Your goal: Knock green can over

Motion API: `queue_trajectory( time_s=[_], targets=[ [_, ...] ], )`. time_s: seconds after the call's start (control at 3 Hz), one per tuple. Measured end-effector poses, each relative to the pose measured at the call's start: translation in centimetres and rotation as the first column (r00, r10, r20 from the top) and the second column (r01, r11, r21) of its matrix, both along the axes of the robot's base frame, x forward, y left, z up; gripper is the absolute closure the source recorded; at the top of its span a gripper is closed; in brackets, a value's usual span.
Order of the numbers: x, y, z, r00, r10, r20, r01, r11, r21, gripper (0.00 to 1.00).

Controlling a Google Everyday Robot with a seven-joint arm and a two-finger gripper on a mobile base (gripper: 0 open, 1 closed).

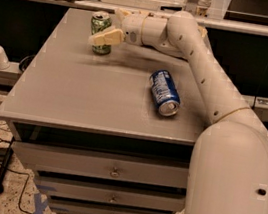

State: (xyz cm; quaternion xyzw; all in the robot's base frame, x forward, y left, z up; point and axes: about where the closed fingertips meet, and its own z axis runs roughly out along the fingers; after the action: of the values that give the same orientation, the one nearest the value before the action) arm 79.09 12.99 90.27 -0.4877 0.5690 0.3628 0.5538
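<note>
While green can stands upright | gripper at it | blue can lettering illegible

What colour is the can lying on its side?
The can is blue with white lettering, camera view; gripper at the green can.

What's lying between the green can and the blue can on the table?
Only bare tabletop, in the camera view. The gripper is at the green can, by the far edge.
</note>
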Motion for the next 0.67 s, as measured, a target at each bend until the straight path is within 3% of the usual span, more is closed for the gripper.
queue_trajectory(
  time_s=[0.33,0.67],
  targets=[
    [-1.6,-0.6,0.4,0.9986,0.053,0.004,-0.053,0.998,0.028,0.0],
    [-3.6,-0.4,0.6,0.9932,0.116,-0.009,-0.116,0.993,0.018,0.0]
  ],
)
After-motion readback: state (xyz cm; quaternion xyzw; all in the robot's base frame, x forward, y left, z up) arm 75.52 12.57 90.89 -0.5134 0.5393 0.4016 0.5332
